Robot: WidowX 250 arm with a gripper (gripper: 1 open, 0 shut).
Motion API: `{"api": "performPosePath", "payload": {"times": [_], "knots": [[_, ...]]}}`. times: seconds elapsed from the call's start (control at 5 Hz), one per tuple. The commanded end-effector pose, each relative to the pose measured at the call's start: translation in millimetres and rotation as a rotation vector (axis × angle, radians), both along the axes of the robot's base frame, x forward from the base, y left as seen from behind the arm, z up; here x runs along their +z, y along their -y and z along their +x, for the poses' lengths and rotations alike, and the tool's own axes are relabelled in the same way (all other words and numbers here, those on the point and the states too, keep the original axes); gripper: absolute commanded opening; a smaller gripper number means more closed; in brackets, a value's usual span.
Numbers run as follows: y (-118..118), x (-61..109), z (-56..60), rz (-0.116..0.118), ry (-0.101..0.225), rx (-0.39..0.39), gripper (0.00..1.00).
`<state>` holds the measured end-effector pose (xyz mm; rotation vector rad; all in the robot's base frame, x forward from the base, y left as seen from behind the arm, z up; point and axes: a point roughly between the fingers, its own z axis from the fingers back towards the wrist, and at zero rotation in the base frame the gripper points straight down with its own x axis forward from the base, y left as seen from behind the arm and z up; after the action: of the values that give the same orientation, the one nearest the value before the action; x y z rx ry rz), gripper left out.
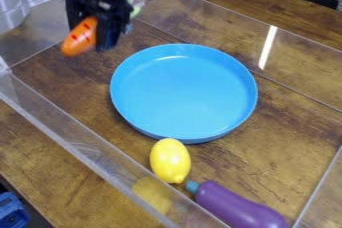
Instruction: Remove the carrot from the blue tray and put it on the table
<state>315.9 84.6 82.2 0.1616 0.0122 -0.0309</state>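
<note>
1. Nearest you, at about five o'clock in the view, a purple eggplant (238,208) lay on the table (301,122), its blue-green stem end pointing toward the lemon.
2. Just beyond it, at six o'clock, a yellow lemon (170,160) sat close to the eggplant's stem; you could not tell whether the two touched.
3. A clear plastic wall (74,147) ran along the near side of the table, from nine o'clock down toward six o'clock, in front of the lemon.
4. At the centre, the blue tray (183,93) rested flat on the table, with the lemon just outside its near rim.
5. Farther off, at about ten o'clock from the tray, your pincer (94,34) pointed straight down and was clenched on the carrot (80,36).
6. The carrot stuck out to the left of the black fingers, its orange body tilted and its tip lowest; it was outside the tray, beyond the tray's rim.
7. You could not tell from this view whether the carrot's tip touched the table or hung just above it.
</note>
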Motion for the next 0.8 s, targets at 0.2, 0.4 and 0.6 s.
{"api": "performPosePath", "payload": {"times": [0.2, 0.4, 0.6], "knots": [[-23, -22.1, 1.5, 0.034, 0.034, 0.06, 0.0], [-29, -18.6, 6.2, 0.041, 0.041, 0.077, 0.0], [-32, -23.3, 8.8, 0.039, 0.039, 0.078, 1.0]]}}
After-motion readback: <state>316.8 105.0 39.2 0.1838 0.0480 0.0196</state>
